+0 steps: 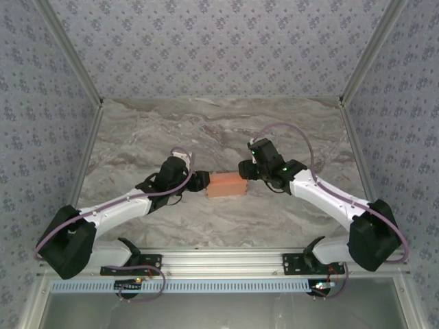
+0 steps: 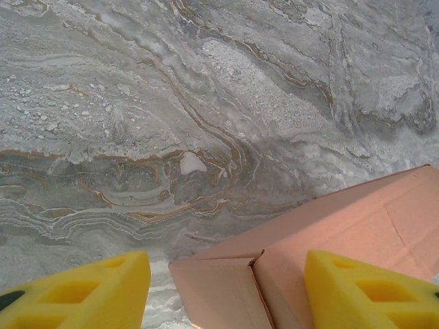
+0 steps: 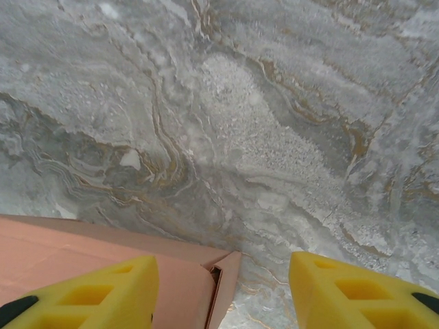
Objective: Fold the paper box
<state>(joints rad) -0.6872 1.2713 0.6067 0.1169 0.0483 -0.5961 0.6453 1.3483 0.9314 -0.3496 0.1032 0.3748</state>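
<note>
The paper box (image 1: 226, 185) is a small salmon-orange rectangular box lying on the marble table, mid-table between the two arms. My left gripper (image 1: 199, 181) is at its left end and my right gripper (image 1: 245, 170) at its right end. In the left wrist view the paper box (image 2: 329, 233) has its end flap between the open yellow fingers (image 2: 82, 288) of the left gripper (image 2: 226, 295), with a gap on the left side. In the right wrist view the paper box (image 3: 41, 247) ends at a slightly open flap; the right gripper (image 3: 223, 295) is open, one finger (image 3: 357, 288) well clear.
The grey marble tabletop (image 1: 219, 130) stretches behind and to both sides of the box. Patterned walls (image 1: 41, 103) with metal frame posts close in the left, right and back. An aluminium rail (image 1: 219, 260) runs along the near edge by the arm bases.
</note>
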